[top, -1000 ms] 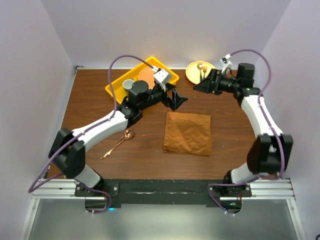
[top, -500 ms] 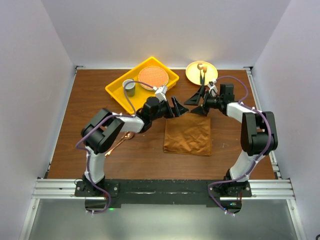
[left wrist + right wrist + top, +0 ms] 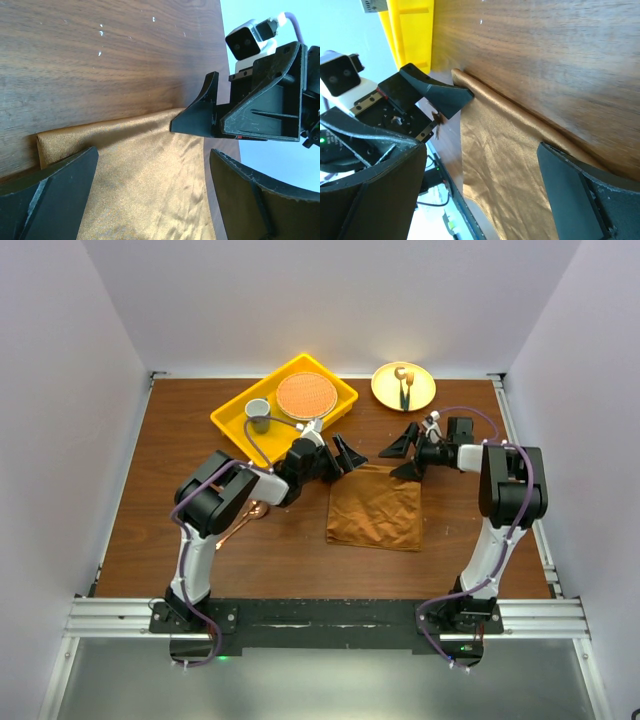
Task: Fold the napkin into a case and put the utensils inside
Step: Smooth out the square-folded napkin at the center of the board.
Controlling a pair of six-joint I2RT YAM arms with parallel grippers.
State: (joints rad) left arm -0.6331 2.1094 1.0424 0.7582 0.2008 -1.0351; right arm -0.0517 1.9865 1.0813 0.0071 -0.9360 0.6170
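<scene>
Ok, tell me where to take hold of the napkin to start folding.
Probably its two far corners, one per arm, coming in low from the far edge. The napkin lies flat, so only its edges offer a pinch.

The left fingers [image 3: 346, 452] and right fingers [image 3: 401, 444] face tip to tip — each pair bars the other's way ahead, with a narrow strip of bench [image 3: 369, 442] between. Under both lies the napkin [image 3: 375, 510] edge. Past the left fingers stands the yellow tray [image 3: 235, 408]; past the right, the yellow plate [image 3: 421, 391].
</scene>
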